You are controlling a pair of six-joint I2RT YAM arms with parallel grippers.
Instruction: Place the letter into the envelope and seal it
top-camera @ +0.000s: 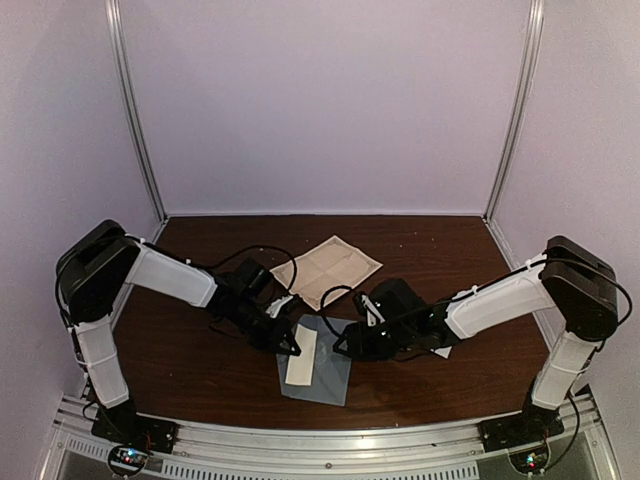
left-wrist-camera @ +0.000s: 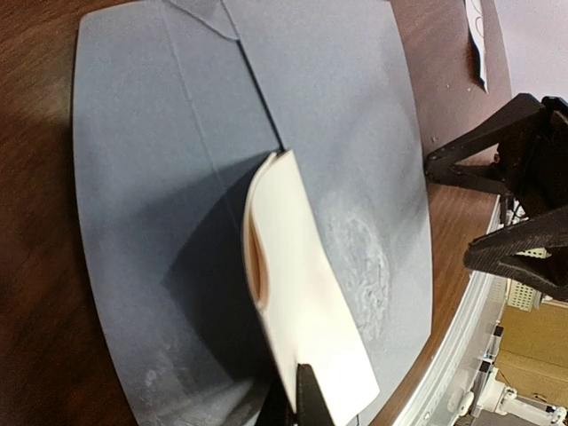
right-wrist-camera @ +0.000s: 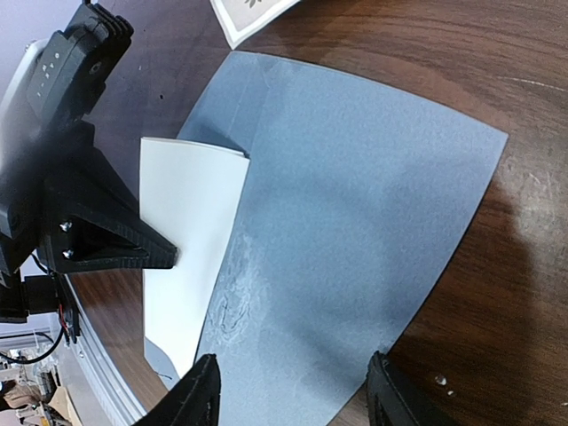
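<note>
Left wrist: nearest the lens, your left fingers (left-wrist-camera: pixel 306 399) are pinched on the long left side of the letter (left-wrist-camera: pixel 302 293). Its long axis runs to both sides of them, over the envelope (left-wrist-camera: pixel 177 177) lying flat on the table (left-wrist-camera: pixel 35 337).

Right wrist: your right fingers (right-wrist-camera: pixel 202 390) stand partly apart, gripping nothing, astride the envelope's near edge. You can't tell whether the letter's long edge is tucked inside.

From above, both arms meet at the envelope, with the left nearer the letter.

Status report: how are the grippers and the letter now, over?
Left gripper shut on letter, held over envelope. Right gripper open above envelope's near edge. Letter not seen inside yet. Nothing blocking.
</note>
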